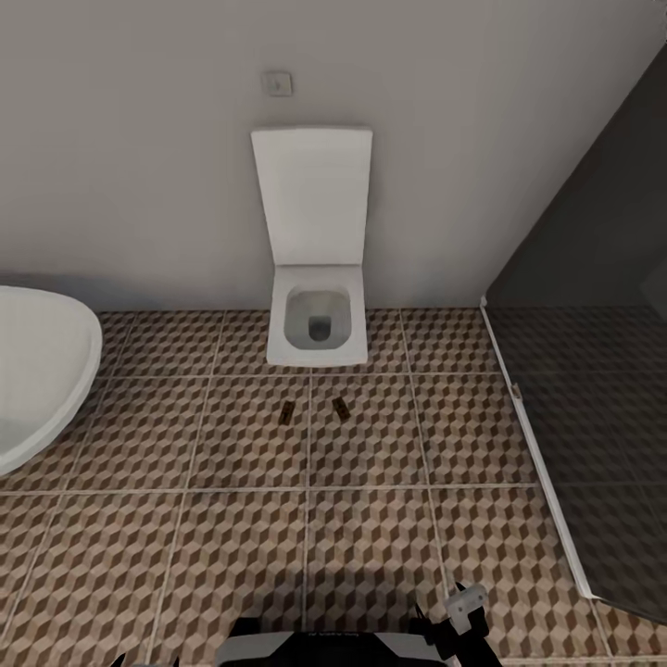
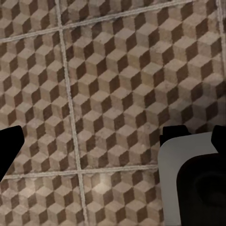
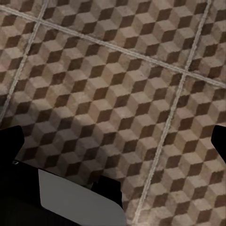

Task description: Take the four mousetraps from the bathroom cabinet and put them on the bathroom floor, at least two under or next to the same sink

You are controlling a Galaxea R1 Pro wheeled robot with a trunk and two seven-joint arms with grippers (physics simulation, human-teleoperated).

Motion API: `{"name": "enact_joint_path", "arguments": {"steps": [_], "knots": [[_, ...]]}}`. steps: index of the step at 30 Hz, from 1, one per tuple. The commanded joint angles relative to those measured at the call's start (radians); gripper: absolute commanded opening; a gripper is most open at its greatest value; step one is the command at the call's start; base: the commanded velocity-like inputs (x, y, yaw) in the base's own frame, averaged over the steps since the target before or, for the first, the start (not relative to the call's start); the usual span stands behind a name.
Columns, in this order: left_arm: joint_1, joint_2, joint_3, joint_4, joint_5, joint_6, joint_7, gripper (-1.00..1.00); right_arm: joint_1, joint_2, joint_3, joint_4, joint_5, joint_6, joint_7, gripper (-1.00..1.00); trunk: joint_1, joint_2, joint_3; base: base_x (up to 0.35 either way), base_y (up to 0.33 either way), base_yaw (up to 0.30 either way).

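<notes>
- From the head camera I see two mousetraps lying flat on the bathroom floor [image 1: 371, 537]: the left mousetrap [image 1: 287, 413] and the right mousetrap [image 1: 341, 408], near each other, just in front of the toilet [image 1: 317, 315].
- From my base, both traps sit at about 12 o'clock; the bathtub [image 1: 42, 380] curves in at 10 o'clock and a dark shower screen [image 1: 593, 371] stands at 2 o'clock.
- The left pincer [image 2: 89, 141] looks down on bare tile in its wrist view; dark finger edges sit far apart at the frame sides with nothing between them, so I read it as wide open and empty.
- The right pincer [image 3: 115, 141] shows the same: fingers spread, only patterned tile between, nothing held.
- Risk: these two traps lie by the toilet, and no sink is in sight here. If they stay put, the condition of two beside the sink may fail, I judge.
- Risk: the traps are tiny and brown on brown tile; driving forward or turning could roll a wheel over them or knock them.
- Where the other two traps are, I cannot tell.
</notes>
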Motion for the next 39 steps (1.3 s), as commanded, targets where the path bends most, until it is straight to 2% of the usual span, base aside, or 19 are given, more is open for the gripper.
{"name": "enact_joint_path", "arguments": {"steps": [1, 29, 39], "knots": [[-0.001, -0.001, -0.009, 0.003, 0.001, -0.004, 0.005, 1.00, 0.000, 0.000, 0.009, 0.000, -0.005, -0.002, -0.005, 1.00, -0.004, 0.007, 0.003, 0.000, 0.000, 0.000], [-0.001, -0.001, -0.009, 0.003, 0.001, -0.003, 0.005, 1.00, 0.000, 0.000, 0.009, 0.000, -0.005, -0.002, -0.002, 1.00, -0.111, 0.203, 0.091, 0.000, 0.000, 0.000], [-0.001, -0.001, -0.009, 0.003, 0.001, -0.003, 0.005, 1.00, 0.000, 0.001, 0.009, -0.001, -0.005, -0.002, -0.002, 1.00, -0.150, 0.273, 0.135, 0.000, 0.000, 0.000]]}}
